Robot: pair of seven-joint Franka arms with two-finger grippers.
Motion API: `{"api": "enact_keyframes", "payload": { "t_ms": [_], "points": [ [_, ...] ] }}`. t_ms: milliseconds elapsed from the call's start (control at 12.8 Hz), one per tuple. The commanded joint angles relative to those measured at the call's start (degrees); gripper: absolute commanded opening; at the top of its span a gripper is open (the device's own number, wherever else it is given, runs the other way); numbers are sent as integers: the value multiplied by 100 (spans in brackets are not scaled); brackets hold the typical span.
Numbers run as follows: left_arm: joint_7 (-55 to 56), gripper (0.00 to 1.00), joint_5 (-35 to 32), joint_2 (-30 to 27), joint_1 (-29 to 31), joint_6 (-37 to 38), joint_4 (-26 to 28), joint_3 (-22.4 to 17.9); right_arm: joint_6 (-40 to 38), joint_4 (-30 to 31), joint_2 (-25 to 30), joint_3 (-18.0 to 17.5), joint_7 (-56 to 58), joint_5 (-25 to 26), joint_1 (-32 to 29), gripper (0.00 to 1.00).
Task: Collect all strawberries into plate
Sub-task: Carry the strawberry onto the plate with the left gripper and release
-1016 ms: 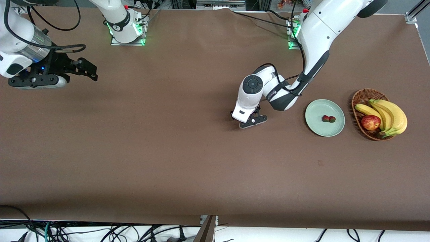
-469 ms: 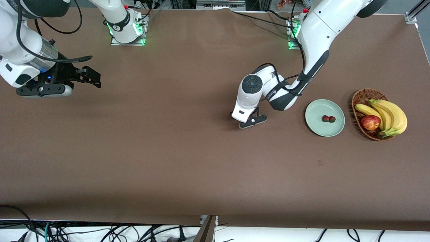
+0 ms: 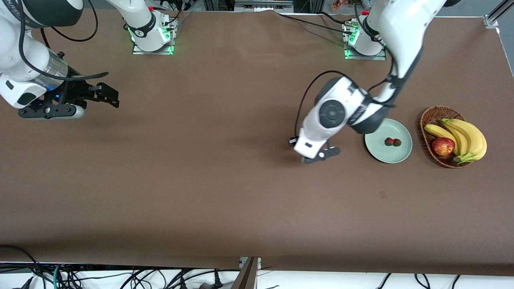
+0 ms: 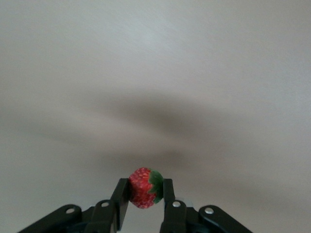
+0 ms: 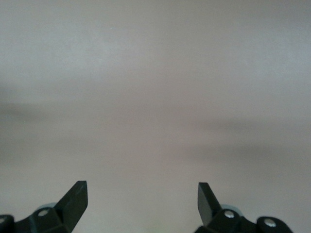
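A small red strawberry (image 4: 142, 188) with a green top is pinched between the fingers of my left gripper (image 4: 145, 187), which is shut on it. In the front view the left gripper (image 3: 320, 155) hangs over bare table just beside the pale mint-green plate (image 3: 376, 129), and its white hand hides the berry. Two more strawberries (image 3: 392, 141) lie side by side on the plate. My right gripper (image 3: 109, 95) waits open over the right arm's end of the table; the right wrist view shows its fingers (image 5: 77, 196) wide apart with nothing between them.
A brown wicker basket (image 3: 433, 114) stands beside the plate, at the left arm's end of the table. It holds yellow bananas (image 3: 468, 136) and a red-yellow apple (image 3: 443, 146). The brown tabletop (image 3: 225, 180) spreads wide between the two arms.
My left gripper closed on the strawberry, then rose off the table and moved toward the plate. The right arm shifted only slightly.
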State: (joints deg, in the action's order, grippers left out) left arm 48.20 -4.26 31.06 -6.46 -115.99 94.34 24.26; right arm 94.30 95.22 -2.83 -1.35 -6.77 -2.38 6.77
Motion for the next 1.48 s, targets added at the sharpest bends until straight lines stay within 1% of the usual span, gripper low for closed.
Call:
{"api": "enact_keyframes", "payload": {
  "t_ms": [0, 156, 234, 312, 391, 469, 547, 703, 781, 859, 938, 1016, 1094, 1172, 1250, 1406],
  "points": [
    [-1519, 11, 653, -774, 49, 698, 346, -788, -35, -47, 45, 73, 88, 62, -88, 100],
    [-2617, 11, 803, -1284, 57, 727, 969, -1429, -26, -47, 46, 100, 80, 62, -88, 100],
    [-3311, 11, 812, -1512, 66, 692, 1329, -1824, 0, -38, 46, 91, 80, 62, -88, 100],
    [-3822, 11, 813, -1584, 66, 666, 1498, -2141, 27, -47, 19, 91, 80, 62, -79, 100],
    [-4201, 11, 813, -1576, 66, 561, 1621, -2362, 36, -47, 10, 91, 80, 62, -70, 100],
    [-4449, 11, 813, -1576, 66, 142, 1962, -2530, 27, -47, 10, 82, 80, 62, -53, 100],
    [-4625, 12, 813, -1568, 66, -471, 2391, -2627, 18, -38, 10, 56, 80, 62, -35, 100],
    [-4872, 12, 813, -1480, 84, -1431, 3026, -2741, -17, -47, 10, 47, 80, 53, 17, 100],
    [-4934, 12, 813, -1401, 84, -1757, 3194, -2768, -8, -38, 10, 47, 80, 53, 26, 100],
    [-4952, 12, 813, -1305, 84, -1882, 3230, -2769, -8, -38, 2, 47, 80, 53, 26, 100],
    [-4961, 16, 804, -1252, 84, -1901, 3222, -2769, -17, -47, 2, 47, 80, 53, 18, 100],
    [-4996, 37, 795, -1251, 84, -1884, 3196, -2777, -8, -47, 2, 47, 80, 44, 18, 100],
    [-5222, 99, 786, -1234, 84, -1857, 3161, -2795, 9, -38, 2, 47, 80, 18, 26, 100],
    [-5416, 100, 786, -1251, 84, -1831, 3143, -2891, 9, -38, -7, 47, 71, 18, 35, 100],
    [-5444, 100, 786, -1321, 84, -1752, 2995, -2944, -17, -38, -33, 47, 71, 18, 79, 100],
    [-5462, 100, 786, -1566, 92, -930, 2539, -2953, -8, -38, -42, 47, 62, 9, 88, 99]
  ]
}}
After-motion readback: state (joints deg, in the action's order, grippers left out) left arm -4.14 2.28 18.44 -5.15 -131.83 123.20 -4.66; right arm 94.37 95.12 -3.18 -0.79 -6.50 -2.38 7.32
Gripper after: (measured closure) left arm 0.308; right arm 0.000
